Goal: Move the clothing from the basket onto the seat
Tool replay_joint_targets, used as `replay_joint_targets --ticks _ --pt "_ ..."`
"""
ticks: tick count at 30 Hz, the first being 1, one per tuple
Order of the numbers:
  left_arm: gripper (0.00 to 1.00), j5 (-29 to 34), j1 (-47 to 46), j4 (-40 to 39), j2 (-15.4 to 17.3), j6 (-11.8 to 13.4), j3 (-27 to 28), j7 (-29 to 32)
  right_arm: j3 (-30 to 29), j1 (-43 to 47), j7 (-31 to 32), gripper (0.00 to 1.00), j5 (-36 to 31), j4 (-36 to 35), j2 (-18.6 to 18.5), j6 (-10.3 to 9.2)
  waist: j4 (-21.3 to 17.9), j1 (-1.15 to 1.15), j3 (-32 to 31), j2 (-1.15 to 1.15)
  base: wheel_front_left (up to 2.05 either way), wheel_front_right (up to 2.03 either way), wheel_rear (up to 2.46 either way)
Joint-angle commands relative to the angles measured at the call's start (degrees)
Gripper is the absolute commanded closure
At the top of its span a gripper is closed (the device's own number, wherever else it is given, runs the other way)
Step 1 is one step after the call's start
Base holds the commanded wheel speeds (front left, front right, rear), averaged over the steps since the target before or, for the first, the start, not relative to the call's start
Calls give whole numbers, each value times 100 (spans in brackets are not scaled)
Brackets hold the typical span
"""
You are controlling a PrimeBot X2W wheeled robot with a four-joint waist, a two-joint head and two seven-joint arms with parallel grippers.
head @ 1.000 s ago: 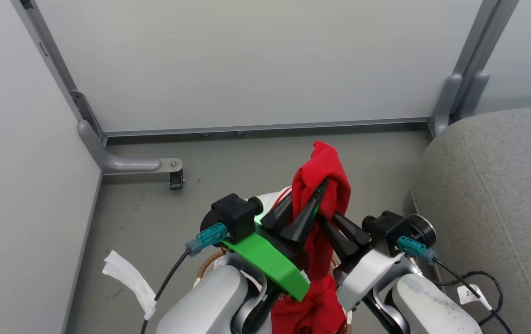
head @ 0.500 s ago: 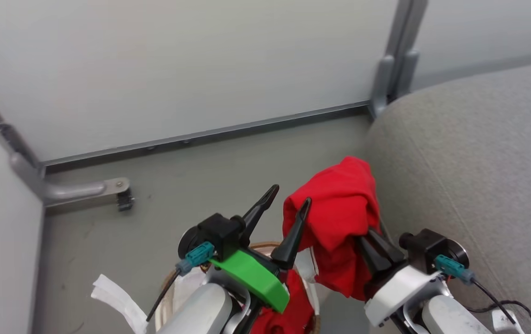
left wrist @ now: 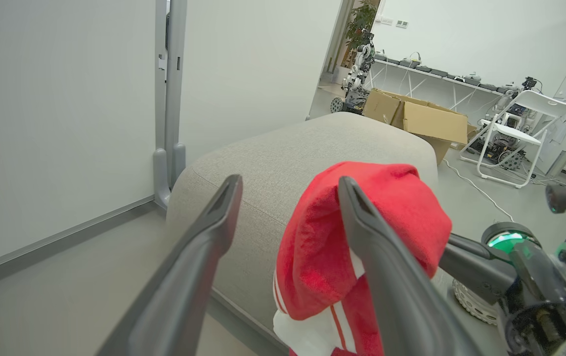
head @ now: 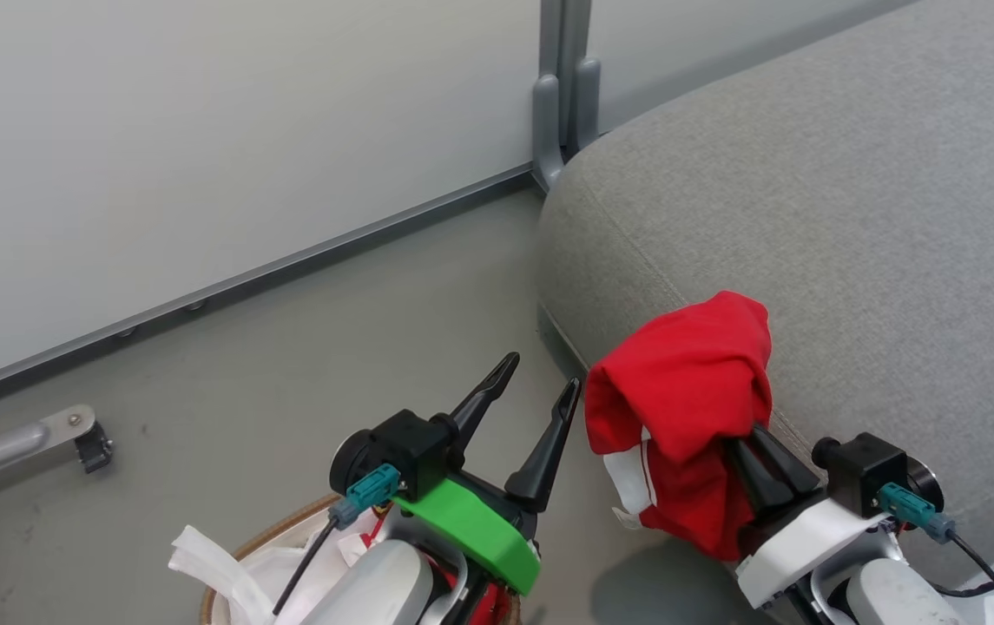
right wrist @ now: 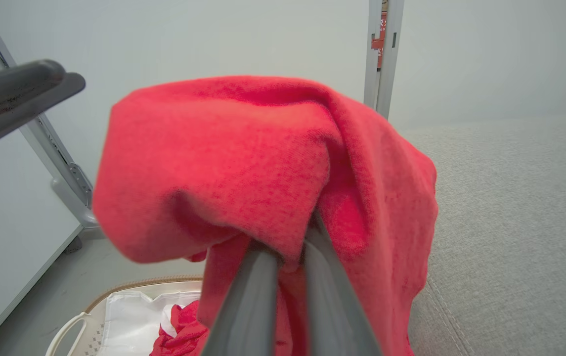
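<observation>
Red garment (head: pixel 687 399) is out of the basket (head: pixel 262 538) and hangs from the right gripper (head: pixel 757 464). Its fingers are pinched tight on a fold, w/ cloth draped over the tips (tips hidden in head view). A white cuff w/ striped trim dangles at the bottom.

Position: in the air at the rounded edge of the seat (head: pixel 809 200), close to it. Not resting on the cushion afaict.

Left gripper (head: pixel 540 373) is spread wide w/ nothing in it, just beside the garment. Can't tell if one finger brushes the cloth.

Progress, my read:
- Pick + lift are done for this piece.
- Carry is partway; drop not done.
- Nothing red lies on the visible part of the seat.
- Right wrist view shows more red clothing (right wrist: pixel 184 331) bunched in the basket on the white liner (right wrist: pixel 129 306), so at least one more trip is needed. Can't tell how many pieces that bunch is.

Left to do: get the garment over the cushion top, lower, let go, then back to the basket for the rest.
</observation>
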Motion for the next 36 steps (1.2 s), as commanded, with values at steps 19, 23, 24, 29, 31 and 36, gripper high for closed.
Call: replay_joint_targets --ticks 19,23,24,29,31,36 --pt "0 538 -586 365 30 -19 -277 -1 -746 -3196 -29 100 -143 643 -1759 -4 141 0 1645 0 0 0 0" --pt "0 619 -820 431 95 -19 -340 0 -987 -3979 -29 100 -203 1127 -2005 -5 350 0 2078 0 0 0 0" --pt "0 638 -891 431 109 -19 -355 -1 -1062 -4168 -28 100 -232 1242 -2072 -4 411 0 2205 0 0 0 0" --pt "0 714 -1110 440 198 -19 -367 -1 -1434 -4818 -29 100 -433 1800 -2275 -5 652 0 2683 0 0 0 0" --pt "0 738 -1169 437 236 -19 -326 -1 -1623 -5032 -28 100 -532 2057 -2340 -5 744 0 2855 0 0 0 0" --pt "0 824 -1231 423 330 -19 -211 0 -2173 -5186 -29 100 -643 2629 -2212 -5 928 0 3184 0 0 0 0"
